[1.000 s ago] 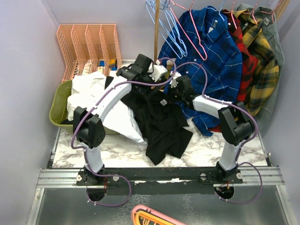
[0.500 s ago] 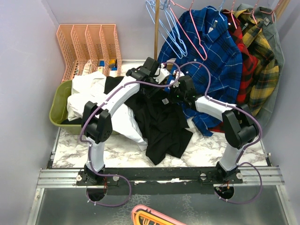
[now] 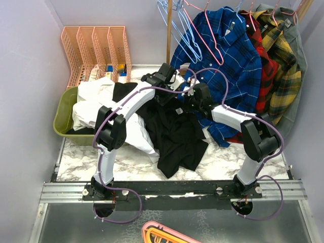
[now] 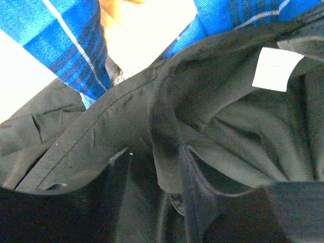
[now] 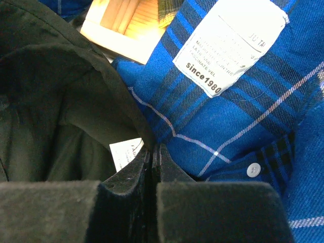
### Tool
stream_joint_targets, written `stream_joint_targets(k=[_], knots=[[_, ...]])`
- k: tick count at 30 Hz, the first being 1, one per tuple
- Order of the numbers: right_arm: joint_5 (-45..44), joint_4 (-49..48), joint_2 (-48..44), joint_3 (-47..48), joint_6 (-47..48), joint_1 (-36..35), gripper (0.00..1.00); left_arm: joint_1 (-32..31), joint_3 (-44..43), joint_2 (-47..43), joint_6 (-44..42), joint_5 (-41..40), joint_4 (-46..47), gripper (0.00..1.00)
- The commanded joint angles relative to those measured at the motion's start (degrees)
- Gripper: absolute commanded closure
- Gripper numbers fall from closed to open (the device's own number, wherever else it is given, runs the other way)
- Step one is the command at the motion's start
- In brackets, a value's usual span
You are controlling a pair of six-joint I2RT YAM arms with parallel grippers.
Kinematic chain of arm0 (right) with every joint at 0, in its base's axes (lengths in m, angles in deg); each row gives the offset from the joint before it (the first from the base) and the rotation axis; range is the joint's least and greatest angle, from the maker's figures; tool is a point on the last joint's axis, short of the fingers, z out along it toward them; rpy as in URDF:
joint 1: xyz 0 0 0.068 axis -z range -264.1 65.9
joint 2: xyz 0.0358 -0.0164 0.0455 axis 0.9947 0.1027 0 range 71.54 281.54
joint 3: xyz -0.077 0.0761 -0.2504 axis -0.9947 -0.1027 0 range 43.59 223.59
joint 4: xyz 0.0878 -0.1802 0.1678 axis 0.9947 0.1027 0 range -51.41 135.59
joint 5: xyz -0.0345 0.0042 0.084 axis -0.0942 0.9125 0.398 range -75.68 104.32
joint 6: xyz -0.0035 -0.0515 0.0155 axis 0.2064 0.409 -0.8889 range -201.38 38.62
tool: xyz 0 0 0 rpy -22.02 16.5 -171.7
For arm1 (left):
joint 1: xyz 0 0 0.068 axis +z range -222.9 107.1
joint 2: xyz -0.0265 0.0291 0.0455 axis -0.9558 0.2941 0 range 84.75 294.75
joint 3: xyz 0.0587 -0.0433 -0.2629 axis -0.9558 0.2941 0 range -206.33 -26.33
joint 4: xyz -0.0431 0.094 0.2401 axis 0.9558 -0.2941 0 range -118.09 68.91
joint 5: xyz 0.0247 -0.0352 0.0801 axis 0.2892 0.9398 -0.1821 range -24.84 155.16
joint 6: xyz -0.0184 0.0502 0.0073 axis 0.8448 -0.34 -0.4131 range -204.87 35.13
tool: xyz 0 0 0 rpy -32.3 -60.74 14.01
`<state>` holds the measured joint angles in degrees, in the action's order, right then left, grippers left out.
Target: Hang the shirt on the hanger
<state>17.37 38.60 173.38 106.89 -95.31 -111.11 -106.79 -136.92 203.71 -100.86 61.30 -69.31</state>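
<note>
The black shirt (image 3: pixel 174 134) lies crumpled mid-table, its collar end lifted toward the back. My right gripper (image 3: pixel 189 96) is shut on the collar edge; in the right wrist view the black hem runs into the closed tips (image 5: pixel 153 150), beside a white label (image 5: pixel 124 152). My left gripper (image 3: pixel 173 82) reaches over the collar from the left. In the left wrist view its blurred fingers (image 4: pixel 119 169) stand apart on either side of a black collar fold (image 4: pixel 164 152). The pink hanger (image 3: pixel 212 52) hangs on the rack in front of the blue plaid shirt.
A green bin (image 3: pixel 61 121) at the left holds a white garment (image 3: pixel 98 98). Pink file racks (image 3: pixel 96 50) stand at the back left. Blue (image 3: pixel 238 66), red and yellow plaid shirts hang at the back right, with light blue hangers (image 3: pixel 178 33) by a wooden pole (image 3: pixel 168 35).
My left arm has come down to the lifted collar, and its jaws have narrowed round a fold. The right gripper has hardly moved.
</note>
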Motion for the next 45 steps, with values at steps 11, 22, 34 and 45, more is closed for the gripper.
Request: stream_joint_targets(k=[11,22,34,45], knots=[[1.86,-0.26,-4.79,-2.34,-1.91,1.02,0.84,-1.8,4.8,-1.46,0.6,3.07,-0.38,1.0],[5.69,-7.7,-47.41,-31.0,-15.6,0.9,0.01,-3.41,7.81,-10.75,0.38,6.84,0.4,1.0],[-14.57,12.57,-36.26,14.93,3.76,1.39,0.01,-10.15,4.18,-10.36,-0.52,-4.52,0.9,1.0],[-7.22,22.49,-8.2,53.41,4.22,10.95,0.24,-11.4,6.01,-11.89,-1.16,-7.22,1.46,1.0]])
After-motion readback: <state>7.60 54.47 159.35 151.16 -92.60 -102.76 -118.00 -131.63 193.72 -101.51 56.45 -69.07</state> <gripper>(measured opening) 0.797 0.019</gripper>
